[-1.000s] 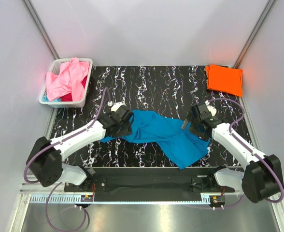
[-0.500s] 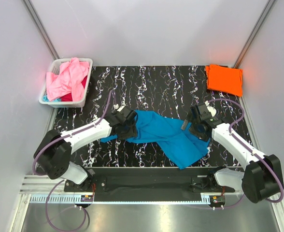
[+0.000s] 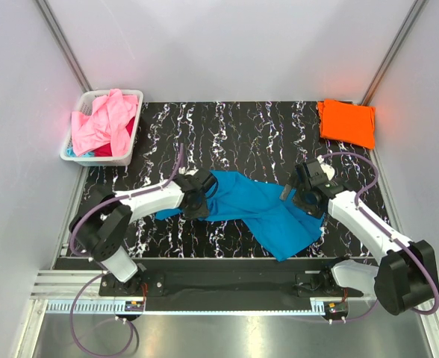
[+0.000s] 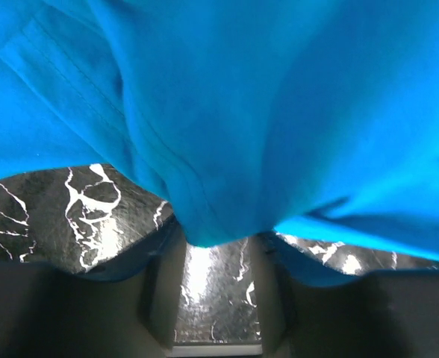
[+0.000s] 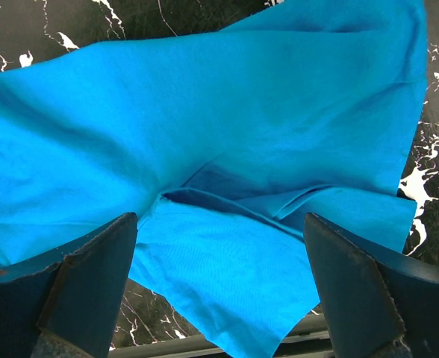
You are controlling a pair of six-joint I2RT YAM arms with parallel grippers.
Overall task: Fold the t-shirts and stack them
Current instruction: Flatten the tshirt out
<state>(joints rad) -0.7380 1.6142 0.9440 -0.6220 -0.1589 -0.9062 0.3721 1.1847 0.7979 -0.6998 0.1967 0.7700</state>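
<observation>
1. The left arm (image 3: 141, 200) was bent sharply at the elbow near its base, and its forearm lay low over the table (image 3: 242, 127), pointing to the right.
2. The left gripper (image 3: 197, 201) was at the left end of the blue shirt (image 3: 257, 205). In the left wrist view its jaws stood partly apart. A fold of the shirt hung down into the gap and the table showed between the fingers (image 4: 163, 283). The cloth was not clamped.
3. The right arm (image 3: 361, 224) reached from its base at the near right corner toward the far left, with the wrist tilted down.
4. The right gripper (image 3: 307, 195) hovered over the right part of the blue shirt, with jaws fully wide and nothing held.
5. The blue shirt lay crumpled across the near middle of the table, between both grippers.
6. The orange shirt (image 3: 346, 123) lay folded at the far right corner, well apart from the arms.
7. The pink shirt (image 3: 104, 119) was heaped in the white basket (image 3: 130, 93) at the far left, with some red cloth (image 3: 104, 149) under it.
</observation>
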